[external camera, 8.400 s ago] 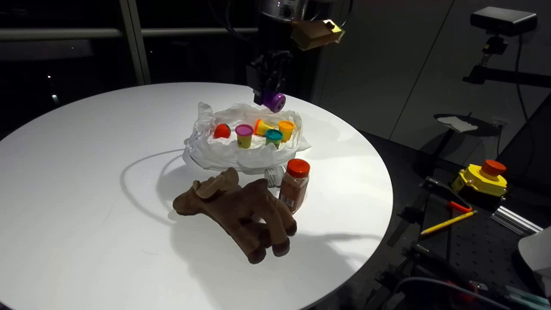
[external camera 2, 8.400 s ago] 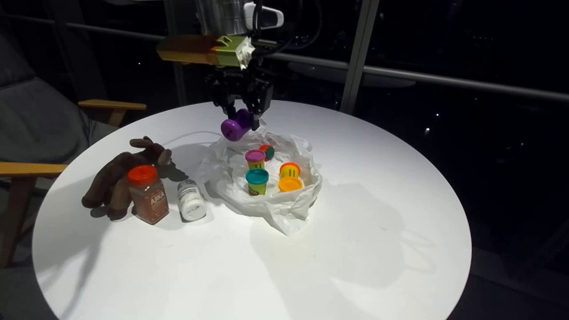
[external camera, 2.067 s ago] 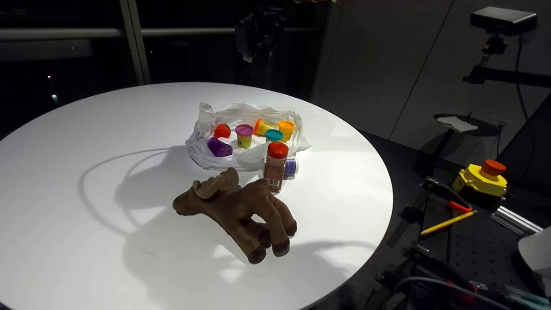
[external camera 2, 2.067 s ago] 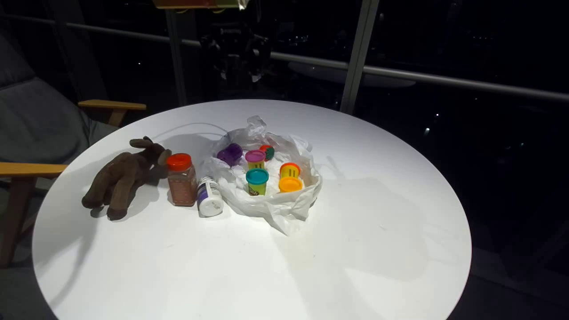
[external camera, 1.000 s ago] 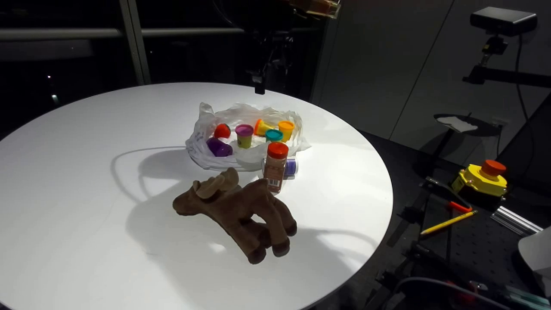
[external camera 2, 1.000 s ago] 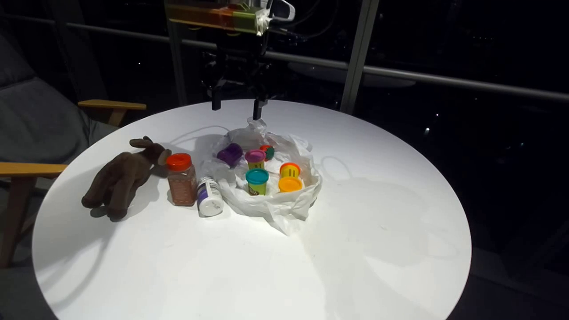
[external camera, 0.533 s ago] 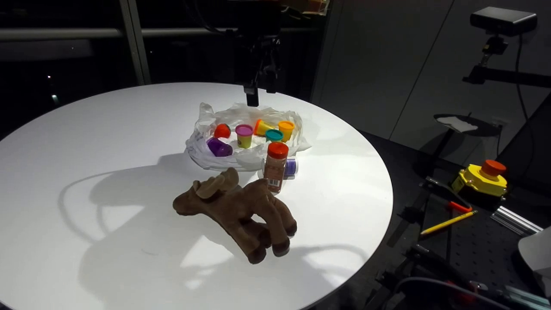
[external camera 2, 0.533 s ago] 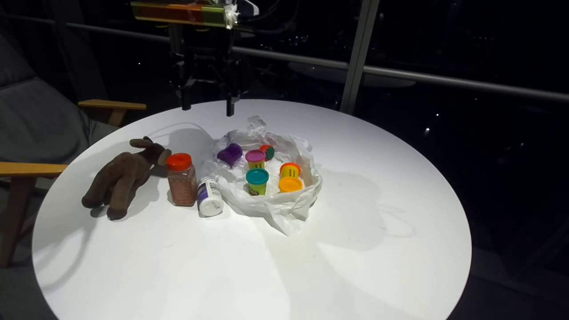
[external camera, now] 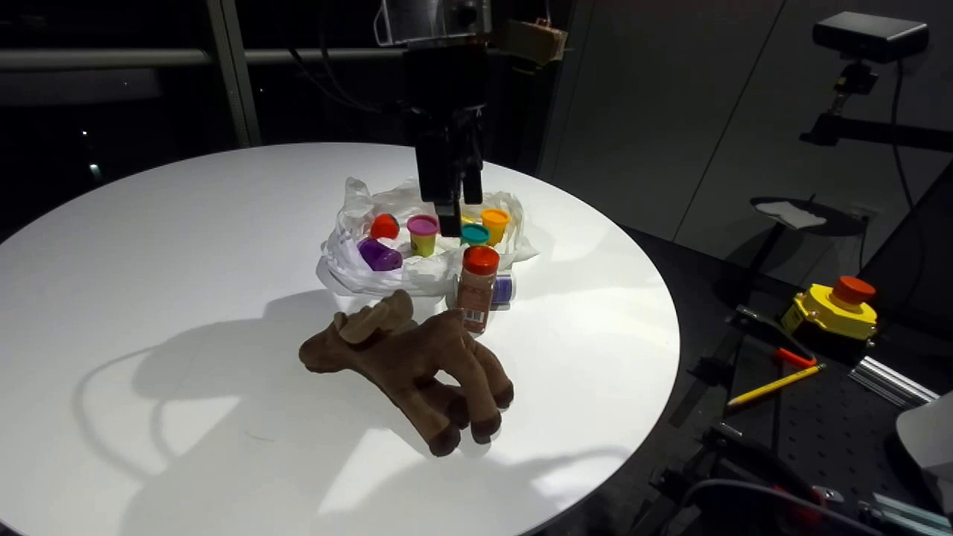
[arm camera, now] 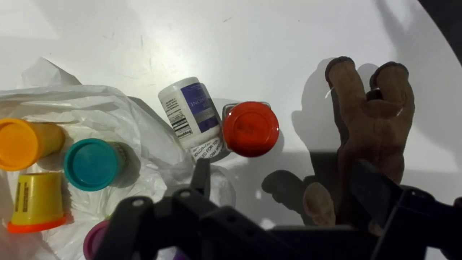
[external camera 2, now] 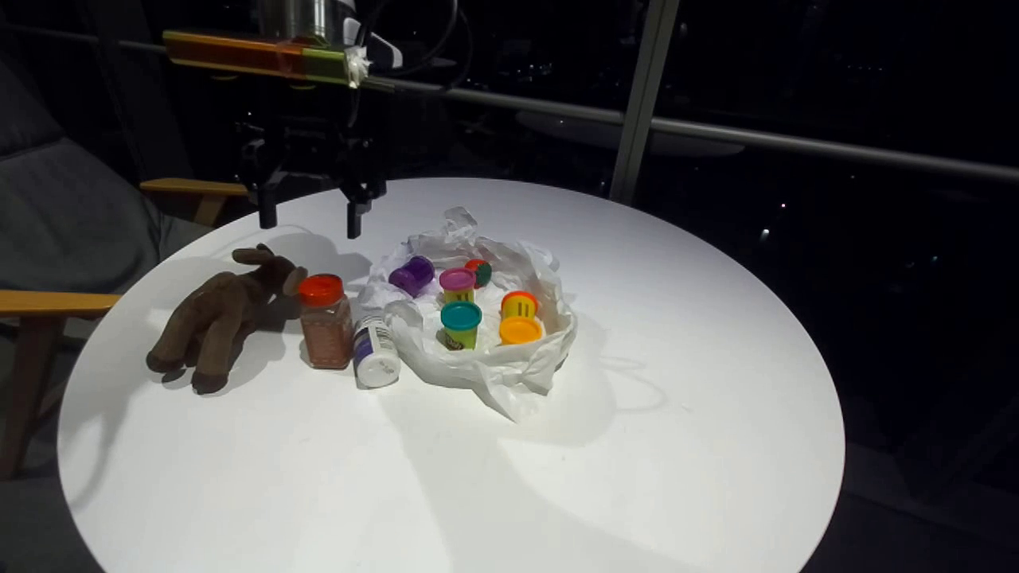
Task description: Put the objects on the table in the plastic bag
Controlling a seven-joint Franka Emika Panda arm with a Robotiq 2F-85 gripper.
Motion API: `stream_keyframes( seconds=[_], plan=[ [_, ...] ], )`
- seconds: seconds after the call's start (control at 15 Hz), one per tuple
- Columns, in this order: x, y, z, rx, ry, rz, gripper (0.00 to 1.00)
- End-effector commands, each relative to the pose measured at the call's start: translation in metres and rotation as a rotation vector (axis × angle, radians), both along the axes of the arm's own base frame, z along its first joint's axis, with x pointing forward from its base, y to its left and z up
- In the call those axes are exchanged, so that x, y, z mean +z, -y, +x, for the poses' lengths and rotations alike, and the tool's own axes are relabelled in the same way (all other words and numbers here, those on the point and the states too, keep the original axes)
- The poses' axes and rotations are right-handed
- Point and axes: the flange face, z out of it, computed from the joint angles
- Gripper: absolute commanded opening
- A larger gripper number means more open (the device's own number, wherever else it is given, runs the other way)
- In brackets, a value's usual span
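The jaws are hanging wide and empty, seemingly preparing to grasp the red-lidded, square-bodied clear jar [external camera 2: 325, 334]; the next move is requiring centring, then lowering.

A mounted camera [external camera: 869, 36] and emergency-stop button [external camera: 832, 311] suggest a lab.

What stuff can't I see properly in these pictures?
Wrist view: purple toy, nearly all behind the hand.
Wrist view: plush animal, face behind the hand.
In an exterior view: tipped yellow tub, mostly behind the hand.
In an exterior view: white bottle, partly behind the red-capped jar, its print too small.
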Motion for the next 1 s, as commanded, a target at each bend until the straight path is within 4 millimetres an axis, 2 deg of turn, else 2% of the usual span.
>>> stream_keyframes(
  seconds=[0.0, 0.73, 0.8, 0.87, 0.93],
  plan=[
    [-0.008, 0.008, -0.011, 0.046, -0.019, 0.018, 1.0],
    [-0.049, 0.03, -0.02, 0.081, 0.03, 0.024, 1.0],
    [-0.051, 0.032, -0.02, 0.076, 0.027, 0.026, 0.75],
    [-0.053, 0.033, -0.02, 0.077, 0.03, 0.027, 0.74],
    [-0.054, 0.033, -0.021, 0.079, 0.033, 0.03, 0.65]
  ],
)
